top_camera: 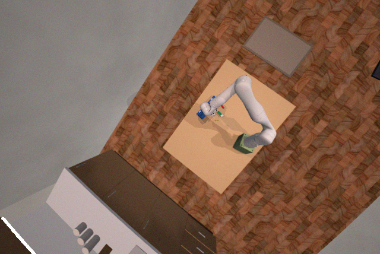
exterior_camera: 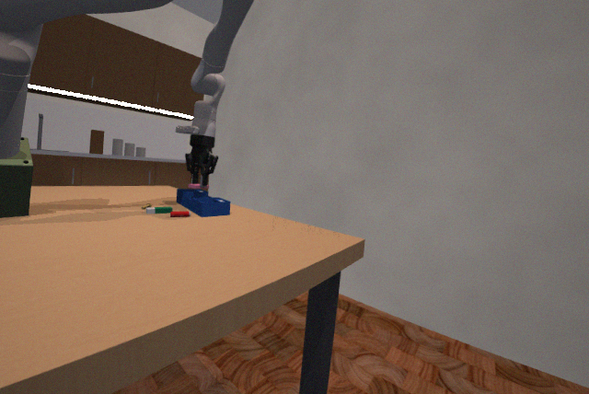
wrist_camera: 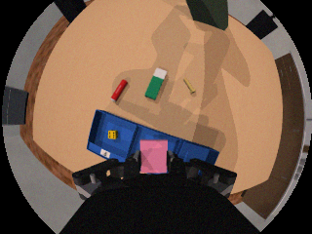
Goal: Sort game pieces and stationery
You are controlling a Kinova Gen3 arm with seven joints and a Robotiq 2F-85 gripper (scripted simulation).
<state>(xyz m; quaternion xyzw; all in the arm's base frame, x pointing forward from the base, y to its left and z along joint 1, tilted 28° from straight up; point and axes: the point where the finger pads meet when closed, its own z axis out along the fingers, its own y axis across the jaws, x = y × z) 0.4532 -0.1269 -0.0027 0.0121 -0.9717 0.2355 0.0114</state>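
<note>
My gripper (wrist_camera: 153, 156) is shut on a pink block (wrist_camera: 154, 155), likely an eraser, and holds it just above the row of three blue bins (wrist_camera: 146, 144). In the exterior view the pink block (exterior_camera: 194, 186) hangs right over the middle bin (exterior_camera: 192, 197), with the gripper (exterior_camera: 201, 178) pointing straight down. The left bin holds a small yellow piece (wrist_camera: 112, 135) and a white label (wrist_camera: 105, 152). A red piece (wrist_camera: 120, 90), a green and white piece (wrist_camera: 155, 85) and a small yellow thing (wrist_camera: 190, 86) lie on the table beyond the bins. I cannot read the bin letters.
The bins stand close to the table edge (exterior_camera: 294, 232) near the wall. The arm's green base block (wrist_camera: 207, 4) stands at the far side of the table; it also shows in the exterior view (exterior_camera: 14, 180).
</note>
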